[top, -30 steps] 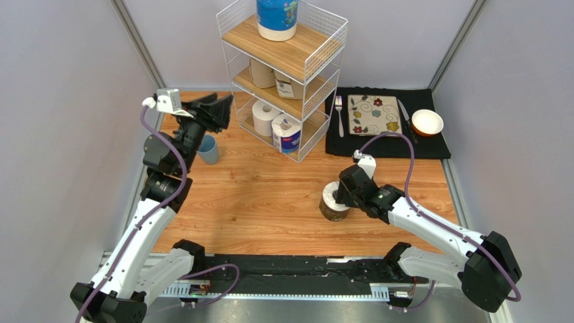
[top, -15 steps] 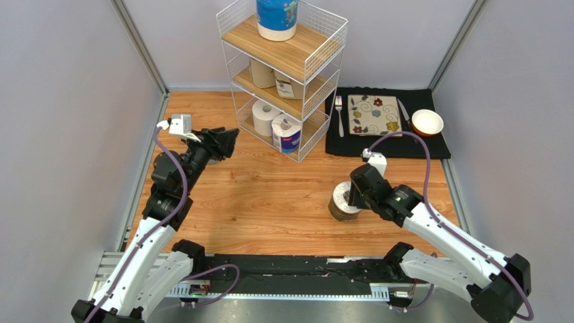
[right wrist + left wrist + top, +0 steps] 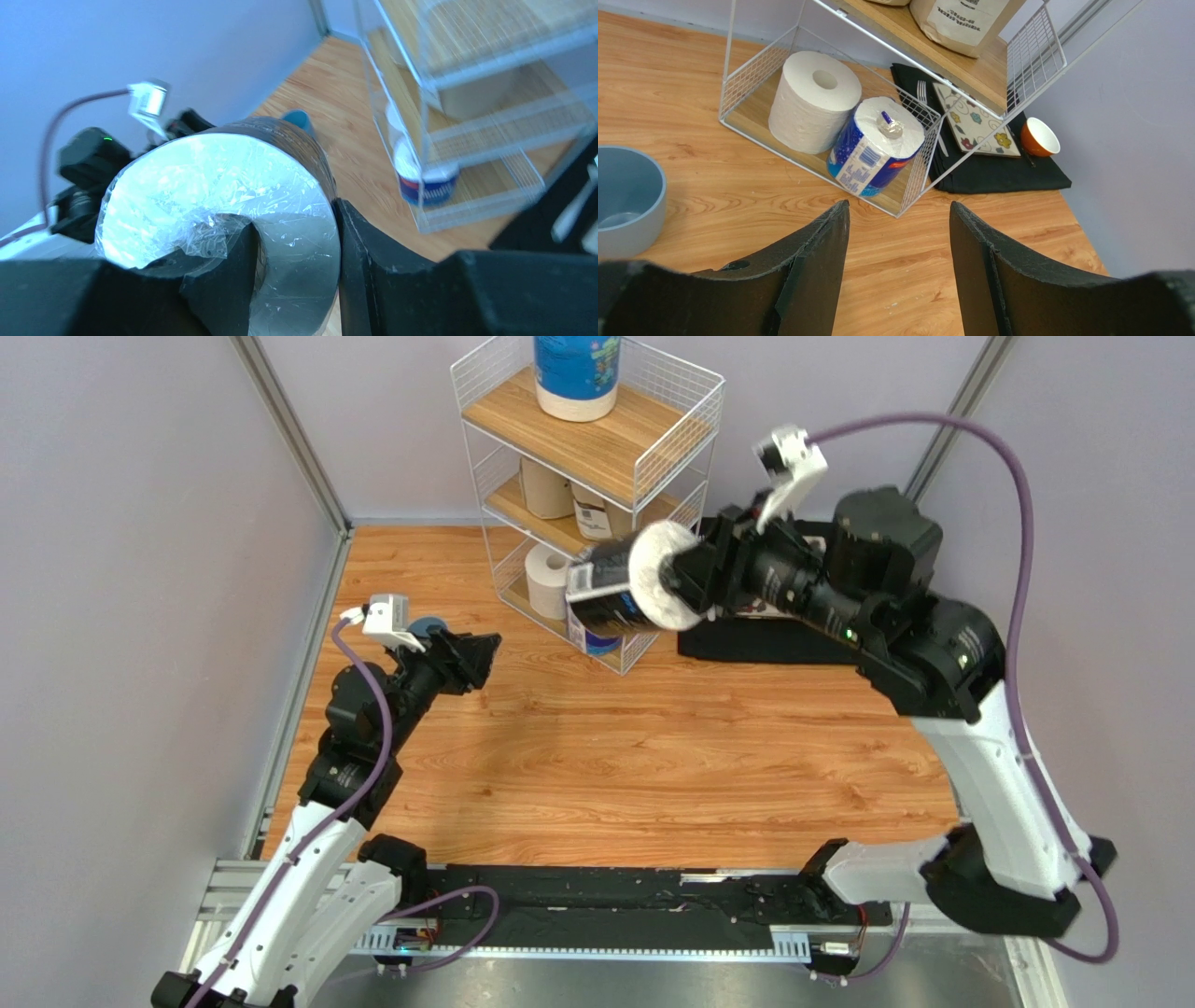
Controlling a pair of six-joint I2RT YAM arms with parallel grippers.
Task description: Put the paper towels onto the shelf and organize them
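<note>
Raised off the worktop, the dark roll is clamped by the right gripper at the far-edge shelf, awaiting insertion; the left gripper is spread, empty.

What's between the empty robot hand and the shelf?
Just bare wooden table, as the left wrist view shows. The open left gripper faces the bottom tier of the shelf; the blue cup sits off to one side.
</note>
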